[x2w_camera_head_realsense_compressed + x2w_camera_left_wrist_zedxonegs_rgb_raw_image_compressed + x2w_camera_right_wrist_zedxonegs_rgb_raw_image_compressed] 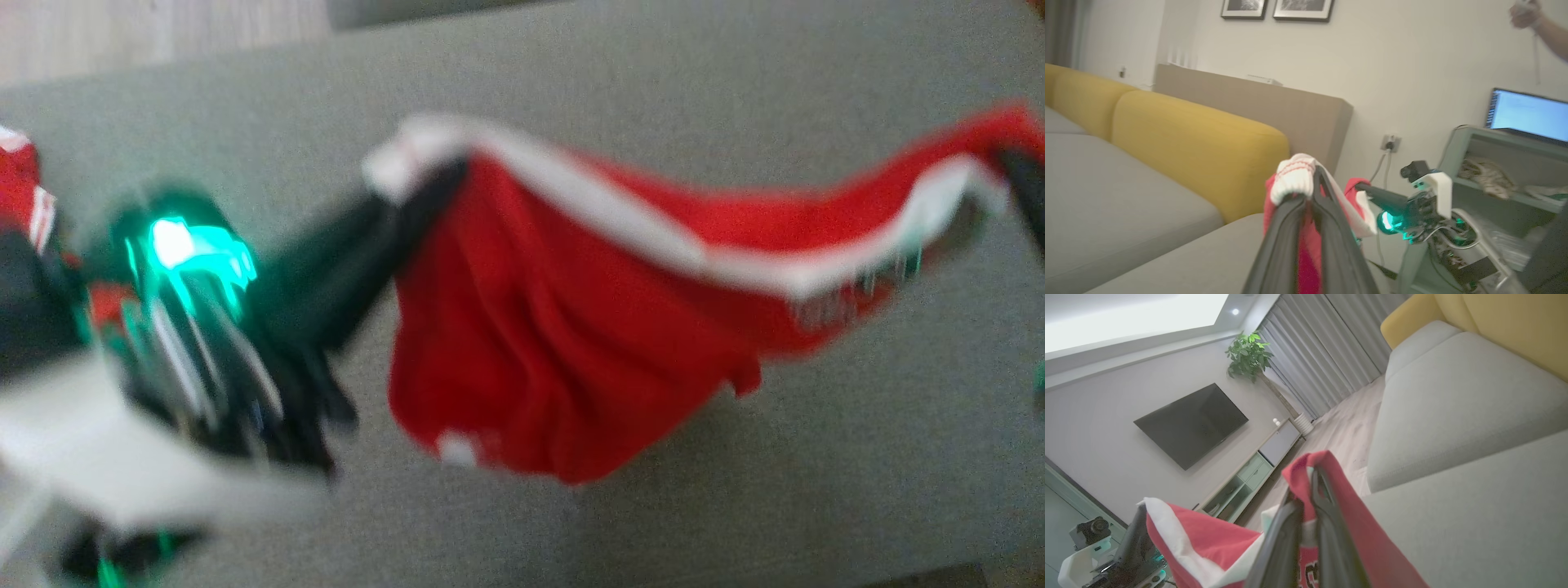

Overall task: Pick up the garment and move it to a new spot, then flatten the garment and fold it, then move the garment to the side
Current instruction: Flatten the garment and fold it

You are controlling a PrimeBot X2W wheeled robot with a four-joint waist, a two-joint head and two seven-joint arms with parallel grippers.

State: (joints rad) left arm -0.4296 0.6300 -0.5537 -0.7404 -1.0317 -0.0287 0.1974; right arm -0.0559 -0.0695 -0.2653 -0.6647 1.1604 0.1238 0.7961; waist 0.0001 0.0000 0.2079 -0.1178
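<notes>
The garment (531,327) is red with a white trim and hangs stretched between my two grippers above the grey sofa seat (816,490). My left gripper (441,175) is shut on its left top corner. In the left wrist view the fingers (1331,228) pinch the white trim (1294,179). At the right edge of the blurred head view, my right gripper (1012,159) is shut on the other corner. Red cloth (1347,510) wraps its fingers (1286,535) in the right wrist view. The lower part of the garment sags in folds.
A red, white and black bundle (20,196) lies at the far left. The yellow backrest (1188,139) runs behind the seat. A shelf unit (1494,179) with a laptop (1527,114) stands beside the sofa. A person's hand (1527,16) shows above it.
</notes>
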